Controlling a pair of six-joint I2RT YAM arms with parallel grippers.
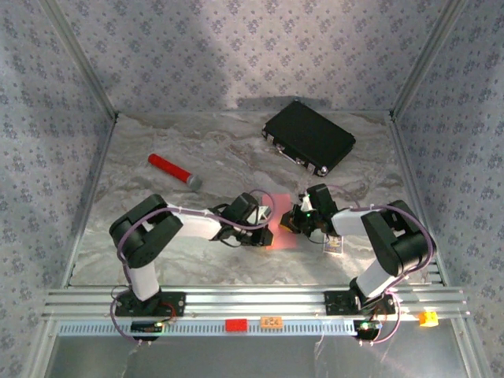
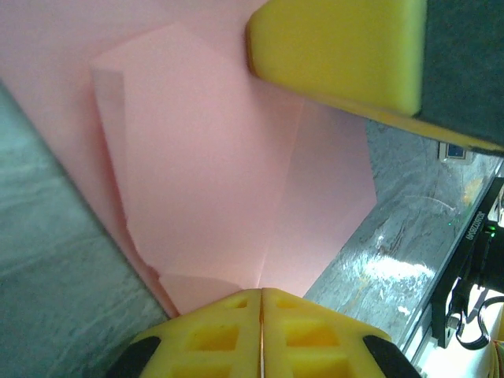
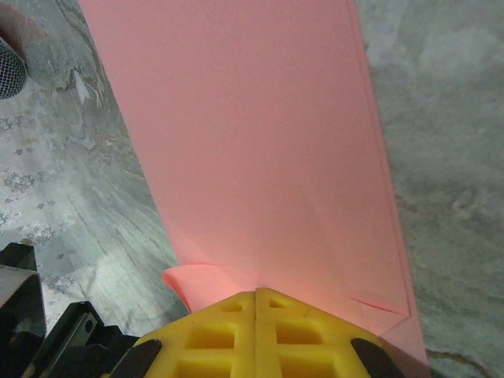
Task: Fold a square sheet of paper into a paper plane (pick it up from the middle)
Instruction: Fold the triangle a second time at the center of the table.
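Tear/skew risk: partly folded sheet of paper (image 2: 205, 173) is pinched from two sides.
Left gripper (image 2: 261, 293) is clamped shut on one edge and right gripper (image 3: 256, 293) on the other, with the sheet spread just ahead of each, close over the worktop (image 3: 441, 94). If the two are pulled apart or twisted unevenly, the paper could be torn or slipped free, and the creases skewed.

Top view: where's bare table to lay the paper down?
Free: the marble table between the red cylinder and black case, and the near strip along the aluminium rail. Crowded: the centre around the pink paper, and by the card.
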